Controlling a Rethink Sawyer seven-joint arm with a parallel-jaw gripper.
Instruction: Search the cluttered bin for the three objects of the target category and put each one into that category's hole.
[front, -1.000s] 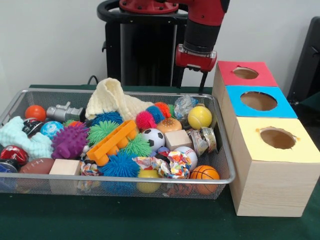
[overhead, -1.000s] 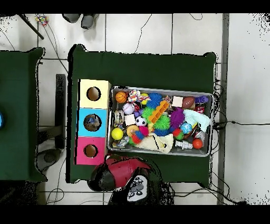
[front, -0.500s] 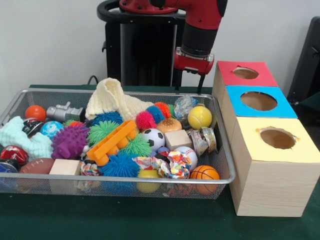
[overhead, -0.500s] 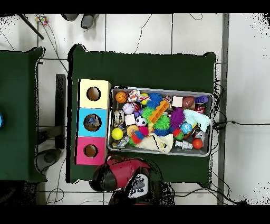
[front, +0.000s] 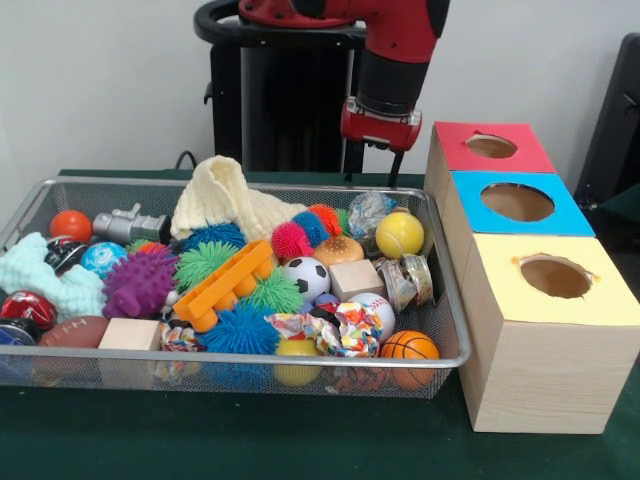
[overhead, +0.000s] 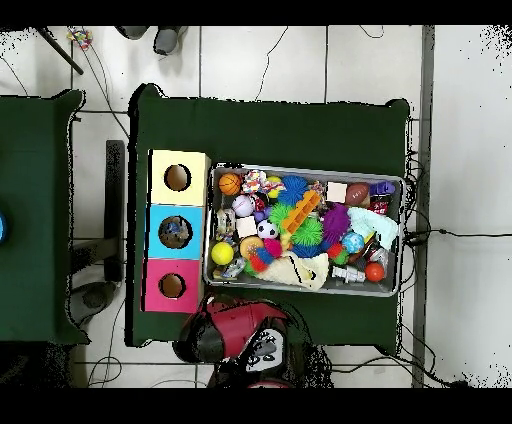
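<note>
Gripper (front: 371, 163) hangs behind the wire bin (front: 440, 300)'s far rim, and its jaws are parted wide. Below them lie a yellow ball (front: 399, 234) and foil wad (front: 368, 212) (boxes (front: 500, 320) stand alongside).

Clearance around bin (front: 440, 352) and boxes.
Bin packed edge to edge with toys, no bare floor showing; cloth (front: 225, 200) heaps highest at the far wall. Red (front: 491, 146), blue (front: 517, 202) and yellow (front: 555, 276) holes lie unobstructed from above.
</note>
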